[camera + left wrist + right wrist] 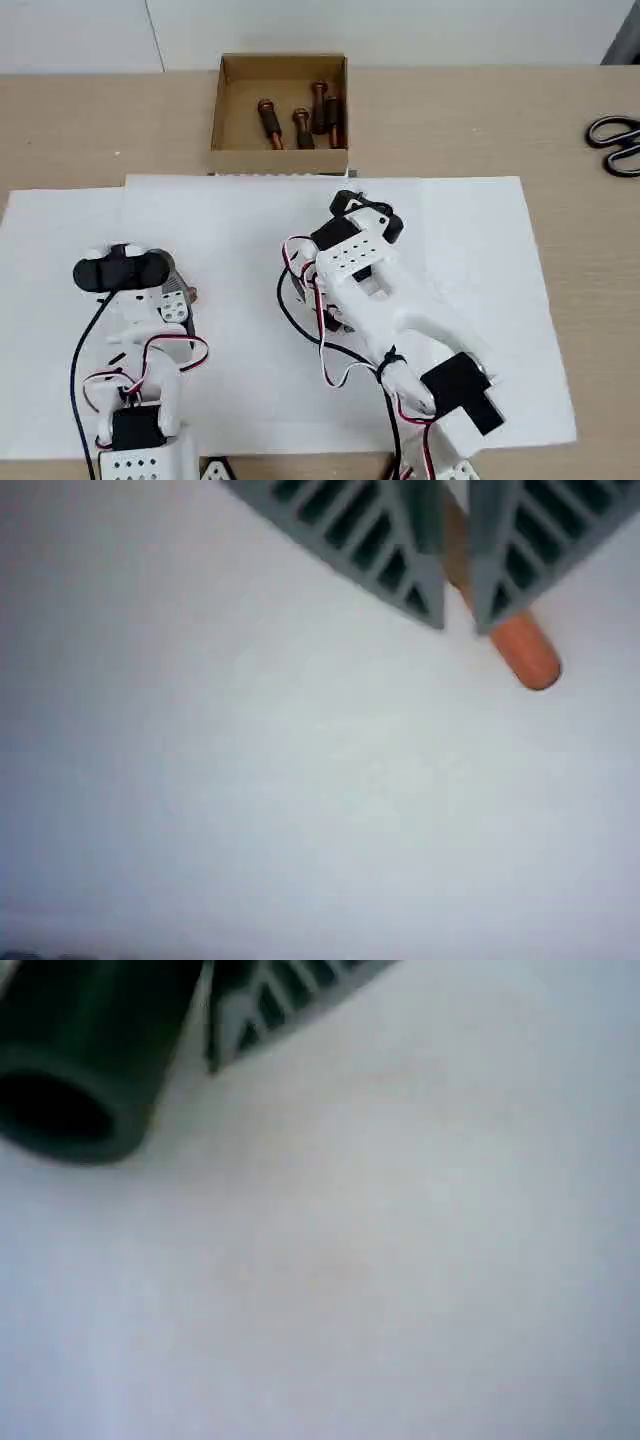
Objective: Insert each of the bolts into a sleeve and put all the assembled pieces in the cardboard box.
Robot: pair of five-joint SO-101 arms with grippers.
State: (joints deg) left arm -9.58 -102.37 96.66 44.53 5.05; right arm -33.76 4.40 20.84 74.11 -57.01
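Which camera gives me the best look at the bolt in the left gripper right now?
The left wrist view: the bolt sticks out orange between the grey fingers of the left gripper. The high view gives just its tip beside that arm. The right wrist view faces the sleeve instead.

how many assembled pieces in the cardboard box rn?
3 for sure in the cardboard box: one assembled piece at the left, one in the middle, one by the right wall. That last may overlap a fourth; cannot tell.
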